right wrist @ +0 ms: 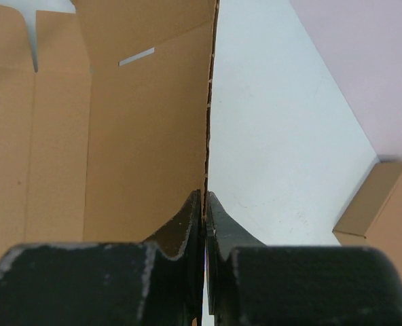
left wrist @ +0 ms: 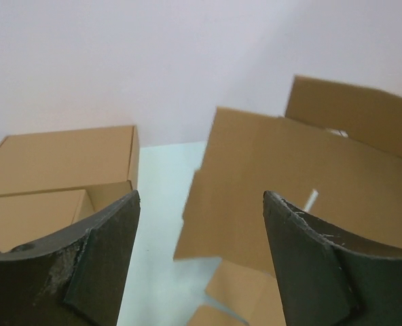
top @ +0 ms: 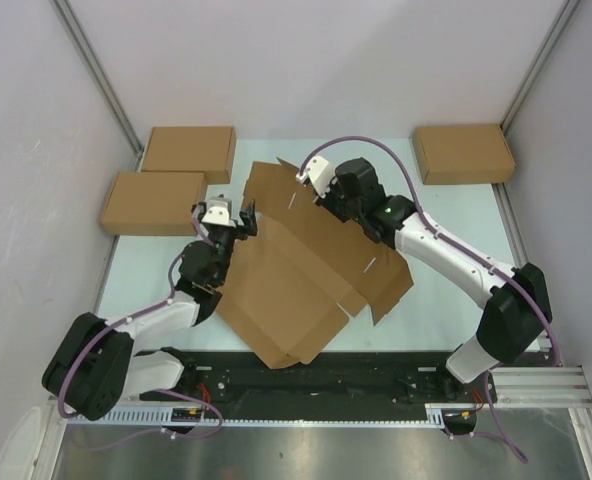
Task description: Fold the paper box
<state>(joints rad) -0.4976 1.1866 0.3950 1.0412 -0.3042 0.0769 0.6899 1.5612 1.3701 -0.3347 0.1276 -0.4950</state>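
Note:
The paper box (top: pixel 296 265) is a flat brown die-cut sheet with flaps and creases, lying askew on the middle of the table. Its far edge is pinched between the two jaws of my right gripper (right wrist: pixel 206 195), which is shut on it; the sheet (right wrist: pixel 119 136) runs off to the left of the fingers. In the top view that right gripper (top: pixel 309 183) sits at the sheet's upper flap. My left gripper (top: pixel 232 214) stands open at the sheet's left edge, holding nothing. Between its spread fingers (left wrist: pixel 113 231) I see table and the raised cardboard (left wrist: pixel 289 183) beyond.
Two compact brown boxes (top: pixel 188 150) (top: pixel 153 202) lie at the back left, close to my left gripper, and also show in the left wrist view (left wrist: pixel 58 163). A third box (top: pixel 463 153) lies at the back right. White walls enclose the table (top: pixel 456 270).

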